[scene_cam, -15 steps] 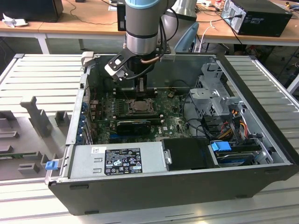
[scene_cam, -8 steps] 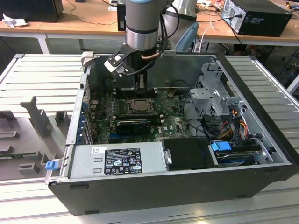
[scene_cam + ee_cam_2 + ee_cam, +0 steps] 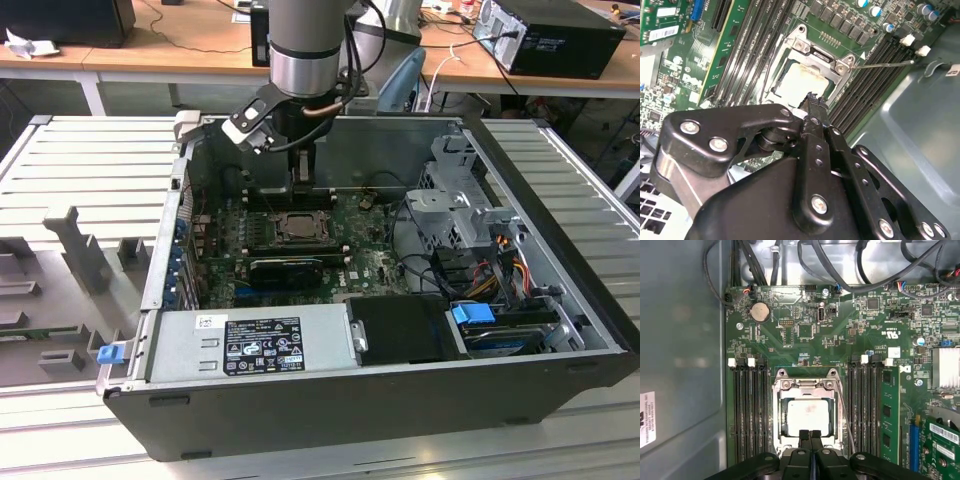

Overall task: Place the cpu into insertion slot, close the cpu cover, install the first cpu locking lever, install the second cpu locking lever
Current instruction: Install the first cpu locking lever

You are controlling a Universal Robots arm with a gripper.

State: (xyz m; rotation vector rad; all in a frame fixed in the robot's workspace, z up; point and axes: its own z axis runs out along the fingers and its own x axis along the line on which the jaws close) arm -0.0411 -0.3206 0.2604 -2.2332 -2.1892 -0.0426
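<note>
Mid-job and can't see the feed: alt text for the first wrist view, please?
The shut pincer is at one edge of the cpu cover, which lies over the pale cpu. Black memory slots flank them on the green motherboard.

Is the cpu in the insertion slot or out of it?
In. The cpu lies flat inside the insertion slot, its silvery rim on all sides.

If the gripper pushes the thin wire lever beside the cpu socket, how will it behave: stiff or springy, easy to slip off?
The locking lever is a long, thin metal rod, so it probably flexes and springs slightly. Its narrow, shiny surface looks slippery; the shut gripper may slide off. Anchored at the insertion slot, it likely pivots.
</note>
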